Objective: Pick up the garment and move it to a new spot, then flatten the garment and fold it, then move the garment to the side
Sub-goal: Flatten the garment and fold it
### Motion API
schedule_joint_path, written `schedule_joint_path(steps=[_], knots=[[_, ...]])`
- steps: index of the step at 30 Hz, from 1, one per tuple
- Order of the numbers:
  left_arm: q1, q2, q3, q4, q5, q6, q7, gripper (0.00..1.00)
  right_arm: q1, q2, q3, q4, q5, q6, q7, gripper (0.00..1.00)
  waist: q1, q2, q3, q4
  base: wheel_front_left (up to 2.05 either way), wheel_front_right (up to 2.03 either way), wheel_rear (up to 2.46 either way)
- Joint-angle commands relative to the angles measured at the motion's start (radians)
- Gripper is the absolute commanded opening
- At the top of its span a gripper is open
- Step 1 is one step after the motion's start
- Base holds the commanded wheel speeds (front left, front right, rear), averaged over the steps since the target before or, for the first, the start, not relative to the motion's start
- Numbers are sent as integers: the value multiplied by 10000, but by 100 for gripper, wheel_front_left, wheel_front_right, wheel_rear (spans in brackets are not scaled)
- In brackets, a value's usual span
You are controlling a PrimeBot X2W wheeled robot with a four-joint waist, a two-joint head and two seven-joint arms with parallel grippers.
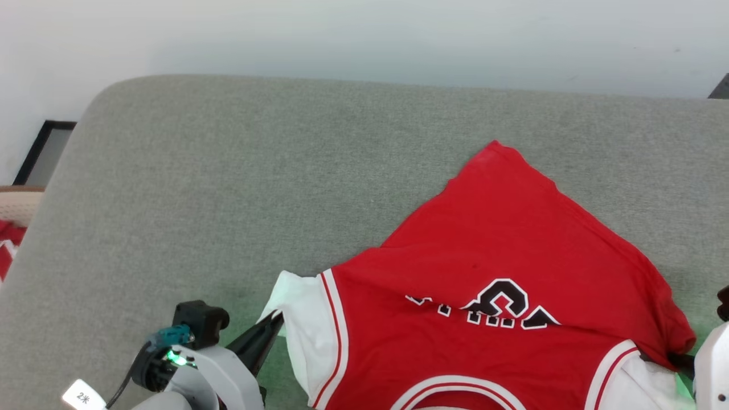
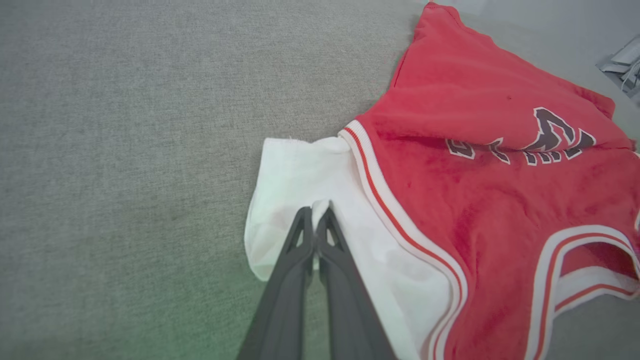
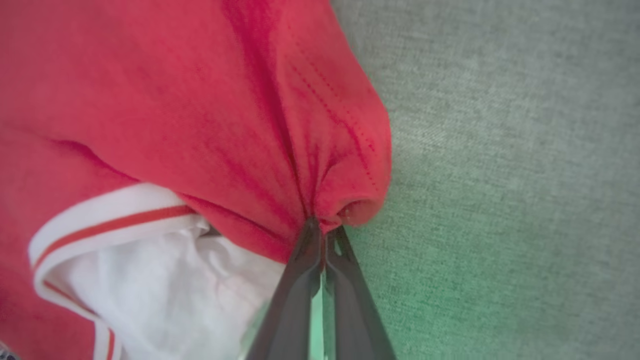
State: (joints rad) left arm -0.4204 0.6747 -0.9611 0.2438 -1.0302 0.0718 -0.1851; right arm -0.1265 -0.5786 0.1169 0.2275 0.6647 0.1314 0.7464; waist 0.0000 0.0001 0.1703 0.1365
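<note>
A pale wall (image 1: 364, 34) stands behind a broad grey fabric-covered surface (image 1: 228, 188) with a rounded far-left corner. A dark-framed panel (image 1: 42, 151) leans by the wall at the far left.

The garment (image 1: 501, 239) lies on the near right part of this surface, and the left half of the surface is bare cloth. The garment is red and is folded over itself, so that one red corner points toward the far side. A crease runs across its black, white-edged lettering (image 1: 501, 304) and hides part of it. The striped neck trim (image 1: 455, 393) curves along the near edge of the head view. A short white sleeve (image 1: 302, 330) spreads out at the garment's left, bordered by red-and-white striping.

The left gripper (image 1: 276, 320) reaches in from the near left. Its two dark fingers are pressed together, and a small tuck of the white sleeve is caught at their tips.

The right gripper (image 3: 322, 227) is at the garment's right edge. Its fingers are closed tight on a bunched knot of red cloth, and folds fan away from the pinch. The other white sleeve (image 3: 165, 285) lies just to the left of it.
</note>
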Motion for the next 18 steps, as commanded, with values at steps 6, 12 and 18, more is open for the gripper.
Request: schedule_joint_path(steps=[6,12,18], knots=[[130,30,22,43,-110,-4,-10,0,406,802,58,894,-718,-13,-71,30,0,-1,-121,-144,0,0,0],[259,112,36,59,-139,51,-89,0,313,761,58,477,-634,-12,108,100,0,-1,-288,-226,0,0,0],[440,208,53,-47,-230,117,-131,0,502,539,-493,-631,-450,-12,167,100,0,-1,-435,-305,0,0,0]])
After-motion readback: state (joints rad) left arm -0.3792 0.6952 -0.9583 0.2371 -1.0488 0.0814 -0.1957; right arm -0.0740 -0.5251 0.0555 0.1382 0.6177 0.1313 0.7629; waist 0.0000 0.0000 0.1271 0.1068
